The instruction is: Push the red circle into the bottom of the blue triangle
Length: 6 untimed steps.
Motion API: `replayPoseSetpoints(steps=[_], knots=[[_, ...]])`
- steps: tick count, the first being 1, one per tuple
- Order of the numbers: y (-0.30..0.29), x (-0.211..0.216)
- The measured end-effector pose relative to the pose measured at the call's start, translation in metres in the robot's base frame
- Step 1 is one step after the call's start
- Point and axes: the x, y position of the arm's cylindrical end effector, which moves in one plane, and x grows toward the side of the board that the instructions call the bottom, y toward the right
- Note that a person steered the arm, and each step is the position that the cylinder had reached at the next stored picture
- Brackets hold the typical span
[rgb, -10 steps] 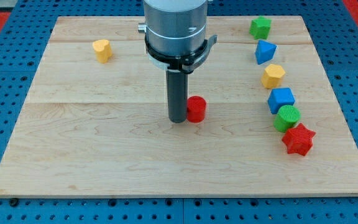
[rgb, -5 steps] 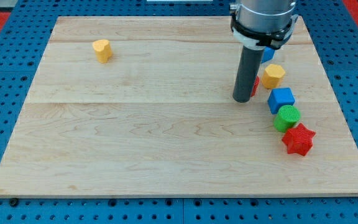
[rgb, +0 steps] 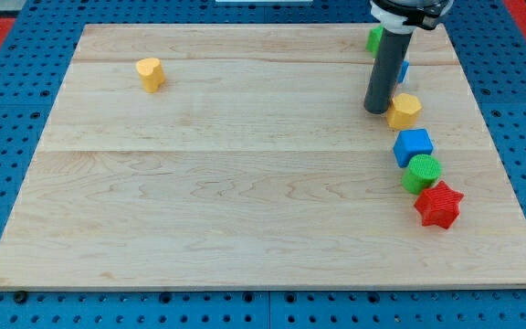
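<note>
My tip (rgb: 376,111) sits on the wooden board (rgb: 245,183) near the view's top right, just to the view's left of the yellow hexagon (rgb: 403,110) and touching it or nearly so (contact can't be confirmed from this angle). The rod (rgb: 386,68) rises straight up from there to the arm's collar at the top edge.

No pincer on this rig: the arm ends in the plain rod, so there is nothing to report as wide, narrow or holding.

Task items:
- Red circle: almost wholly hidden behind the rod; only a thin reddish sliver shows at the rod's right edge, between the blue sliver and the yellow hexagon.
- Blue triangle (rgb: 403,69): only a thin blue sliver shows at the rod's right edge, above the yellow hexagon. Shape can't be made out from that sliver.

Other blocks, right-hand column, top to bottom:
- Green block (rgb: 372,38): mostly covered by the rod, a small part shows on the rod's left side, near the board's top edge. Shape not readable.
- Yellow hexagon: see above.
- Blue cube (rgb: 413,146): just below the hexagon, apart from it.
- Green circle (rgb: 422,173): touching the blue cube's lower edge.
- Red star (rgb: 438,204): touching the green circle's lower right.

Far from the column, a yellow heart (rgb: 151,73) lies alone in the board's upper left area, well apart from my tip.

Board rests on a blue pegboard surface (rgb: 7,183).
</note>
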Motion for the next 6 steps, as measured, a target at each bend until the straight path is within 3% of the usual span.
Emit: replayPoseSetpoints(steps=[2, 3, 6], knots=[[-0.029, -0.021], [-0.028, -0.043], [0.0, -0.045]])
